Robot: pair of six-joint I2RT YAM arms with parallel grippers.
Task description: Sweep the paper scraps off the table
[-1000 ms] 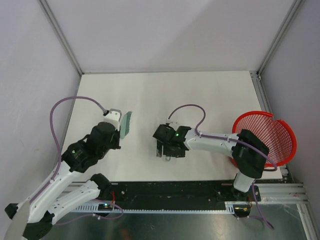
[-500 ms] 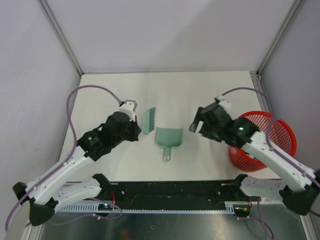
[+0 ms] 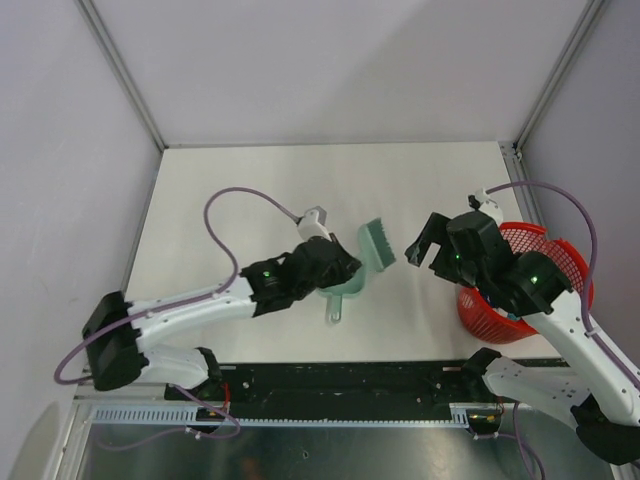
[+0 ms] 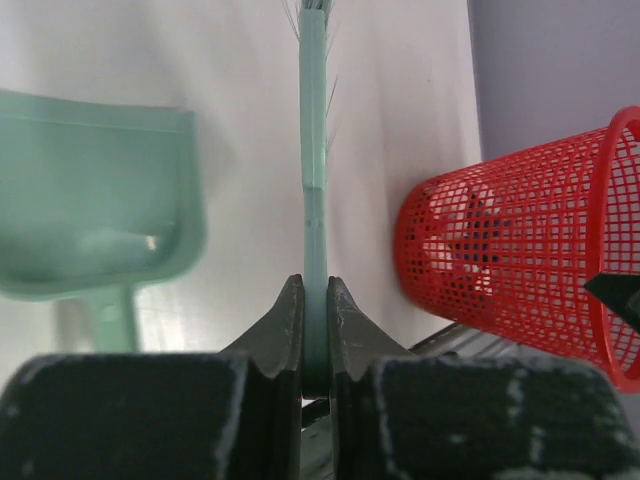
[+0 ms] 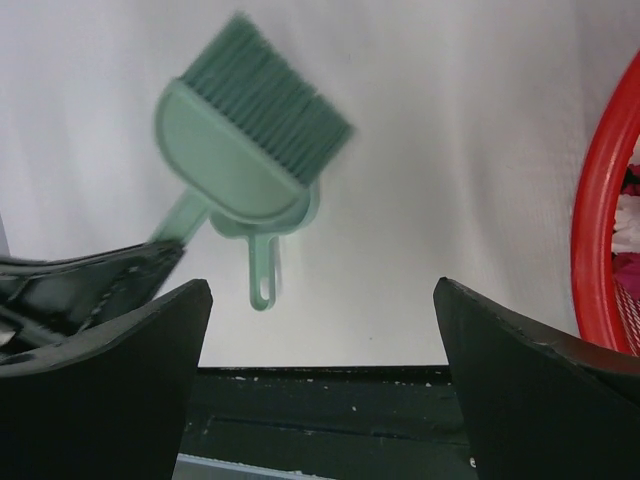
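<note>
My left gripper [image 3: 352, 262] is shut on the handle of the pale green brush [image 3: 378, 245], whose head is held up above the white table [image 3: 260, 190]. In the left wrist view the gripper [image 4: 315, 290] pinches the thin brush handle [image 4: 314, 150]. The pale green dustpan [image 3: 338, 292] lies on the table just under my left wrist. My right gripper [image 3: 425, 238] is open and empty, right of the brush head; it faces the brush [image 5: 255, 110] and dustpan [image 5: 262, 270]. No dark blue paper scraps show on the table. Dark bits [image 4: 482, 228] show through the basket mesh.
A red mesh basket [image 3: 545, 260] lies tilted at the table's right edge, beside my right arm; it also shows in the left wrist view [image 4: 520, 250] and its rim in the right wrist view [image 5: 600, 200]. The black rail runs along the near edge [image 3: 350, 380].
My right gripper has lifted away from the dustpan and pulled back right towards the basket. My left arm has swung right with the brush, from left of the dustpan to over it.
</note>
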